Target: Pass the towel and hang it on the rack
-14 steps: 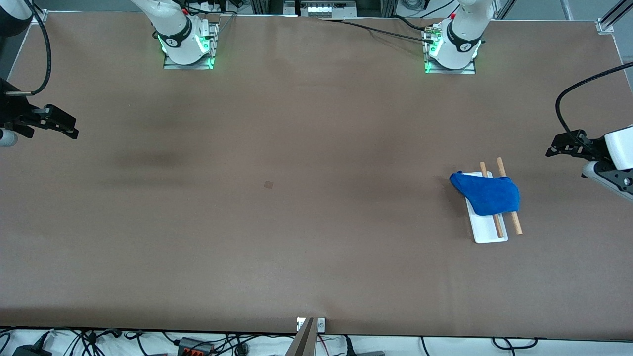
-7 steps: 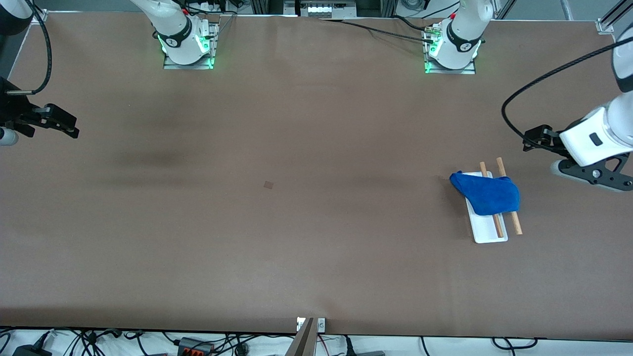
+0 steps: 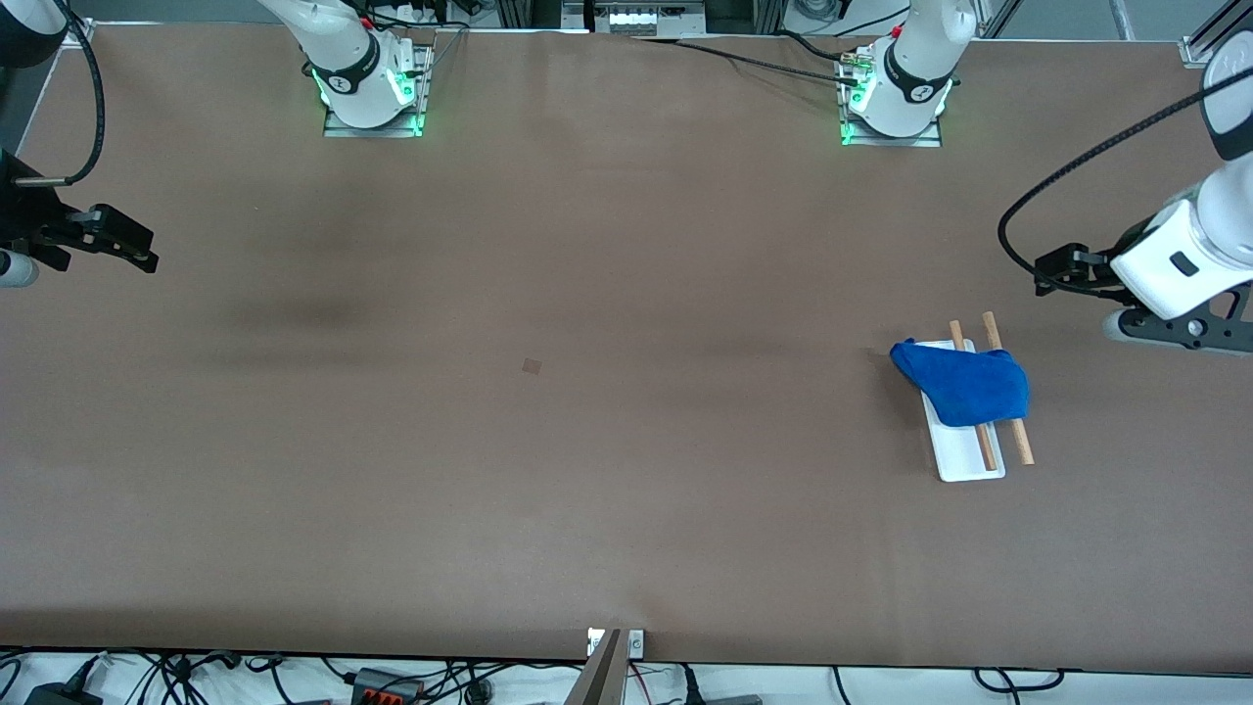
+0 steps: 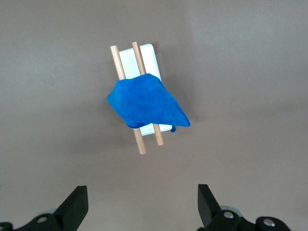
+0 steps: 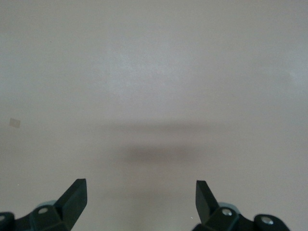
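Front view: table (image 3: 587,441) unchanged, left gripper (image 4: 142,207) spread wide and empty, shifted slightly up above the table's left-arm end, right gripper (image 5: 139,199) parked, released, rack (image 3: 969,465) unmoved, towel (image 3: 964,387) draped over both rods.

wide brown table (image 3: 587,441), dark cables (image 3: 176,676) on white floor along its near edge

Robotics laboratory. Indicators: two arm bases (image 3: 370,83) bolted to a brown table (image 3: 587,470), green status lights, aluminium framing along the table edge by the bases, loose cables (image 3: 392,681) and power adapters at the camera-side edge.
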Robot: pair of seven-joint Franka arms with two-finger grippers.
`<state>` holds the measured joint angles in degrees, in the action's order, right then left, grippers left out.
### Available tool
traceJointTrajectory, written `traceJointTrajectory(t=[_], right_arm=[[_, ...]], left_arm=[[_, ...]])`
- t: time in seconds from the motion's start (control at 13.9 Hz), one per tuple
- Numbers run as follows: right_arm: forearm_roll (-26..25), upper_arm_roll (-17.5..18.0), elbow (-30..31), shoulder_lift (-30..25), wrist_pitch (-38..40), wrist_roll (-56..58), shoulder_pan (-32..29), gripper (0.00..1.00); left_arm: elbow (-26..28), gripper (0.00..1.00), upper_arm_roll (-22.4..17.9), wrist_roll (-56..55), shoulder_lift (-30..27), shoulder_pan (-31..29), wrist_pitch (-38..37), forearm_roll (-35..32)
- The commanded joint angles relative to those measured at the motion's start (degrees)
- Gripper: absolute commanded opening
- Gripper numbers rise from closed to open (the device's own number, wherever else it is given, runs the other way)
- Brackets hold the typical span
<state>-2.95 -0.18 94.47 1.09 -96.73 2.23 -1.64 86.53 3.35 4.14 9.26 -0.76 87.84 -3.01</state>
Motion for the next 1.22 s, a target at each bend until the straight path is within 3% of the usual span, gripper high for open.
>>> traceJointTrajectory(t=[0.0,0.65,1.15], right_arm=[[0.93,-0.08,1.33,-1.44,0.14,-0.74,0.23,1.0],[0.93,-0.08,1.33,-1.44,0.31,-0.73,0.23,1.0],[0.84,0.01,1.33,-1.35,0.23,-0.65,0.23,1.0]], left_arm=[[4.35,1.0,-3.34,-1.93,-3.28,0.76,1.9,5.46],[4.08,1.0,-3.53,-13.17,-3.63,1.99,1.2,5.12],[4.0,1.0,-3.53,-13.8,-3.63,1.9,1.46,5.03]])
